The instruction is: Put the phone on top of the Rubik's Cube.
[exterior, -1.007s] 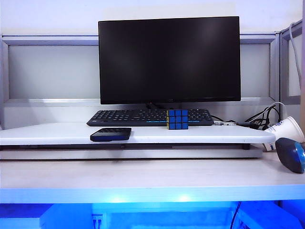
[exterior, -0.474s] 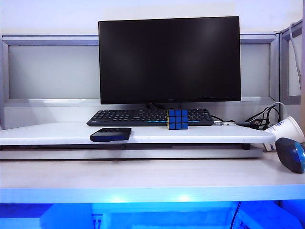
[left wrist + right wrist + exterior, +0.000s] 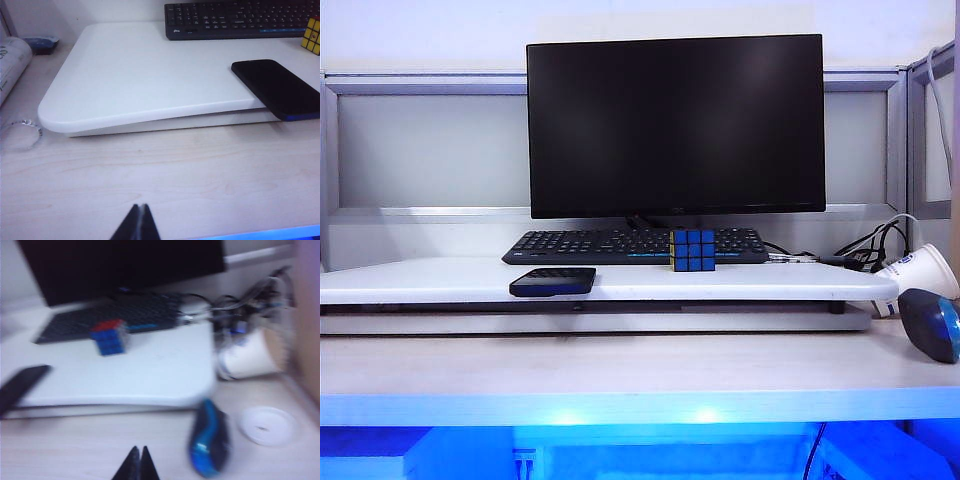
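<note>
The phone [image 3: 553, 281] is a flat black slab lying at the front edge of the raised white board [image 3: 440, 282]; it also shows as the phone [image 3: 277, 87] and the phone [image 3: 20, 385] in the wrist views. The Rubik's Cube [image 3: 692, 250] stands upright on the board just in front of the keyboard, blue face forward; the cube [image 3: 109, 336] shows a red top, and a yellow side of the cube [image 3: 313, 36] shows at the frame edge. My left gripper [image 3: 140, 207] is shut and empty over the bare desk, well short of the phone. My right gripper [image 3: 139, 450] is shut and empty over the desk. Neither arm shows in the exterior view.
A black keyboard [image 3: 635, 245] and a monitor [image 3: 675, 125] stand behind the cube. A dark blue mouse [image 3: 930, 323] lies on the desk at the right, close to my right gripper, beside a tipped paper cup [image 3: 920, 270], cables and a white disc [image 3: 267, 426].
Nothing has moved in the exterior view. The right wrist view is blurred, which fits a turning right wrist.
</note>
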Controlling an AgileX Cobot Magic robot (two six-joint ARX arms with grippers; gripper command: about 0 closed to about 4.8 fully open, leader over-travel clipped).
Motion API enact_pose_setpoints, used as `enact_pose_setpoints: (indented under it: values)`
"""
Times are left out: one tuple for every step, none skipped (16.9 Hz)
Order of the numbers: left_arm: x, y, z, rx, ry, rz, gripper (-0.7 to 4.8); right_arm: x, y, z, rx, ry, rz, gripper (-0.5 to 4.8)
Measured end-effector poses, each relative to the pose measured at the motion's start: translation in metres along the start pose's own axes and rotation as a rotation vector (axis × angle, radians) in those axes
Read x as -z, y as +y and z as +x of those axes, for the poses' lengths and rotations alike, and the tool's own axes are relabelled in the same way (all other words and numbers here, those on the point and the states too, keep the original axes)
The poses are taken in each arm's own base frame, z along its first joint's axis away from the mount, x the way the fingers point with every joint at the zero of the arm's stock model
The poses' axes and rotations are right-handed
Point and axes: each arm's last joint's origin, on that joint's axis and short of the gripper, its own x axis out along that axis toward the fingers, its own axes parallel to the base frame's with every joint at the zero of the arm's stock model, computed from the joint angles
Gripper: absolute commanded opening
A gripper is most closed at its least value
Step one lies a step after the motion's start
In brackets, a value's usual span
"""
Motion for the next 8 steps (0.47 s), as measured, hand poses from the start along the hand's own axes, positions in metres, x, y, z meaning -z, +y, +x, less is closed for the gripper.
enact_pose_setpoints:
  values:
    - [0.0,0.0,0.0,0.0,0.0,0.0,-0.03,-0.001,0.001,0.0,-0.02,-0.008,0.015,0.03]
    - [0.0,0.0,0.0,0.002,0.0,-0.002,-0.03,-0.003,0.002,0.0,-0.038,-0.025,0.037,0.11]
    - [0.0,0.0,0.0,0.006,-0.001,-0.01,-0.03,-0.005,0.002,0.0,-0.049,-0.037,0.05,0.23]
    - [0.0,0.0,0.0,0.012,-0.001,-0.03,-0.04,-0.008,0.005,-0.001,-0.067,-0.046,0.065,0.23]
    - [0.0,0.0,0.0,0.015,-0.001,-0.054,-0.04,-0.015,0.008,-0.002,-0.091,-0.063,0.066,0.22]
    - [0.0,0.0,0.0,0.015,-0.001,-0.063,-0.04,-0.02,0.011,-0.003,-0.109,-0.077,0.061,0.22]
    - [0.0,0.0,0.0,0.015,-0.001,-0.066,-0.04,-0.024,0.013,-0.004,-0.121,-0.088,0.058,0.22]
    - [0.0,0.0,0.0,0.016,-0.001,-0.068,-0.05,-0.028,0.016,-0.005,-0.14,-0.099,0.054,0.22]
